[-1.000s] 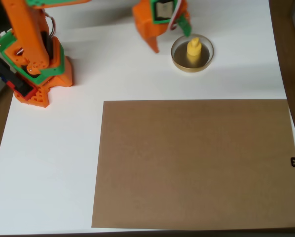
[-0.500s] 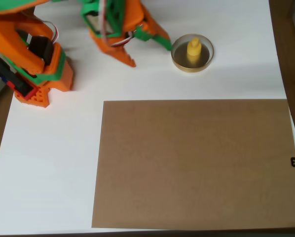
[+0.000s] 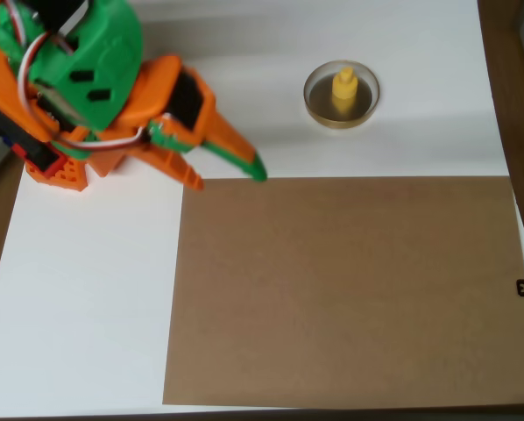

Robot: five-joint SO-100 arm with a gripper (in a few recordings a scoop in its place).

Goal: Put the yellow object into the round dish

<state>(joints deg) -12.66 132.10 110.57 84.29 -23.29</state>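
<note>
Overhead view: yellow object [image 3: 344, 86] sits upright inside the round dish [image 3: 342, 94], roughly centred, knob up. Dish rests on the white tabletop [image 3: 87, 289] near the top edge, right of centre. Nothing touches the dish or the yellow object.

Gripper [image 3: 227, 175] is well apart from the dish, down and to the left of it, at the top left corner of the brown sheet [image 3: 345, 289]. Its jaws are parted in a narrow V with nothing between them: the orange finger tip [image 3: 193, 181] lies just at the sheet's left corner, the green-tipped finger [image 3: 255, 171] ends right at the sheet's top edge. Both point down and to the right in the picture. The tips hang clear above the surface.

The arm is orange with a green housing [image 3: 91, 61], somewhat blurred, filling the top left corner. The orange base [image 3: 56, 171] stands on the tabletop at the left edge, with a red and black part beside it.

The brown sheet lies flat, covering most of the lower right of the tabletop, with a small black clip [image 3: 522, 287] at its right edge. A dark wooden surface shows along the far right.
</note>
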